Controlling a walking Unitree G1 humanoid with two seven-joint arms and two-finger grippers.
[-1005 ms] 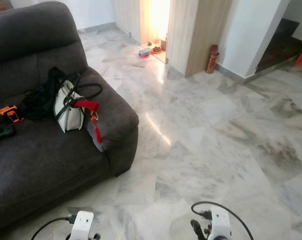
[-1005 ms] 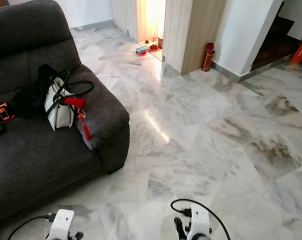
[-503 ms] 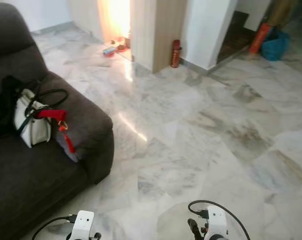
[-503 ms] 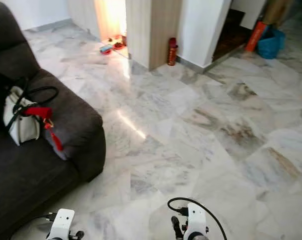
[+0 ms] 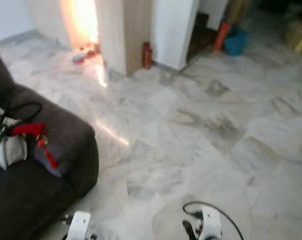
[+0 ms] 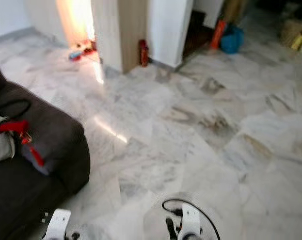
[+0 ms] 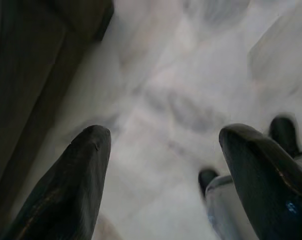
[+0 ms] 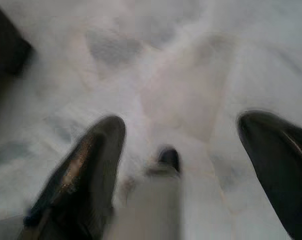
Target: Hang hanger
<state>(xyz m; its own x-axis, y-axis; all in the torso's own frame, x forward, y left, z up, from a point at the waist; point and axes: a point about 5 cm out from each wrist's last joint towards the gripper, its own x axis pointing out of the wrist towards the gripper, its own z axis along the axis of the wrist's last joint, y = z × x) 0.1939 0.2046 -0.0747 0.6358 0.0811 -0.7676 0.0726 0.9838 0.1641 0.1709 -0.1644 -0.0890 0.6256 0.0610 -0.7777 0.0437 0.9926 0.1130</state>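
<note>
Blurred head views. Dark sofa [image 5: 66, 150] at left, its armrest carrying a white handbag [image 5: 6, 150] with a red tassel [image 5: 46, 152]. Marble floor [image 5: 201, 125] spreads right of the sofa. Beyond the sofa: wooden pillar [image 5: 136, 30], red cylinder [image 5: 147, 55] at its base. Left gripper [image 7: 161, 165] and right gripper [image 8: 183, 165] hang low over the floor near the sofa, both released, fingers spread, empty. Hanger's whereabouts: cannot tell.

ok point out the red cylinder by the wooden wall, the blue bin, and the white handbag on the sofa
red cylinder [image 5: 147, 54], left eye view, mid body
blue bin [image 5: 236, 42], left eye view, front side
white handbag [image 5: 7, 148], left eye view, white side panel
</note>
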